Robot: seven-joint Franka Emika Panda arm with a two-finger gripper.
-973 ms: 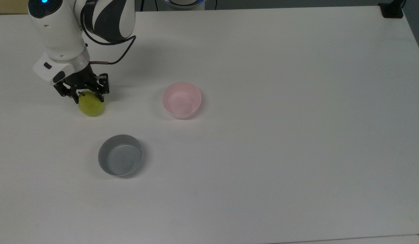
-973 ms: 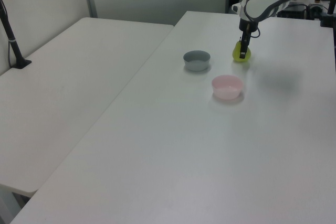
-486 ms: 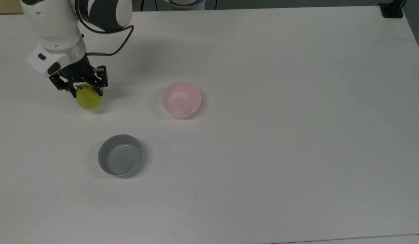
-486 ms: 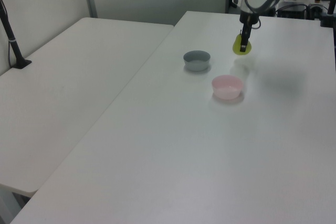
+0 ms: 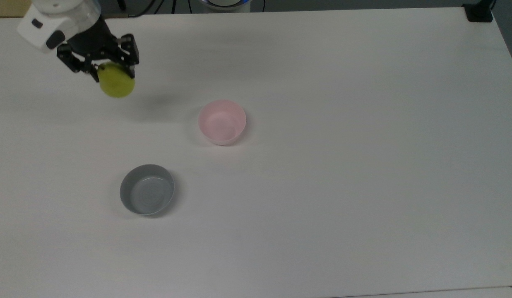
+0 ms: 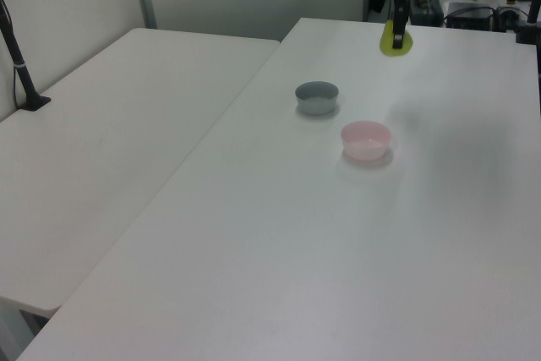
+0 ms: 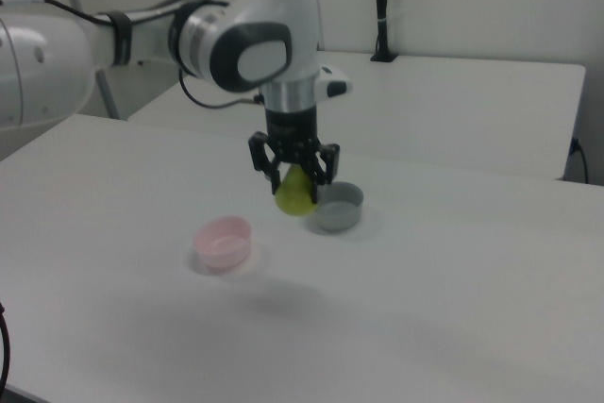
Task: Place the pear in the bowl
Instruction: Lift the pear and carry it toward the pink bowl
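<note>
— Since the earlier frames we see the pear (image 5: 116, 85) rise off the counter (image 5: 322, 186): a second ago it sat on the surface, and now it hangs in the air, higher and nearer the top view's upper left corner.

— Agreed. We see the gripper (image 5: 113, 74) with its fingers (image 5: 131, 69) pinching the pear near its stem end, so the fruit hangs below them. In the right view the gripper (image 7: 294, 179) points straight down and the pear (image 7: 293, 195) dangles clear of the surface, with a faint shadow on the counter (image 7: 425, 309) beneath.

— And the bowl (image 5: 222, 122)?

— We find it where it was, upright on the counter and with nothing inside. In the top view it lies to the right of and below the pear, well apart from it. In the left view the pear (image 6: 395, 40) floats well above and beyond the bowl (image 6: 366, 139).

— We also note the grey bowl (image 5: 147, 195), which has not shifted. In the top view it sits toward the lower left of the pink one, apart from it. In the right view the grey bowl (image 7: 338, 207) shows just behind the hanging pear, partly covered by it, while the pink bowl (image 7: 223, 242) stands to the right view's left.

— In the left view the gripper (image 6: 396, 27) is at the frame's upper edge, and the grey bowl (image 6: 317, 96) stands near the counter's (image 6: 279, 259) left edge.
</note>
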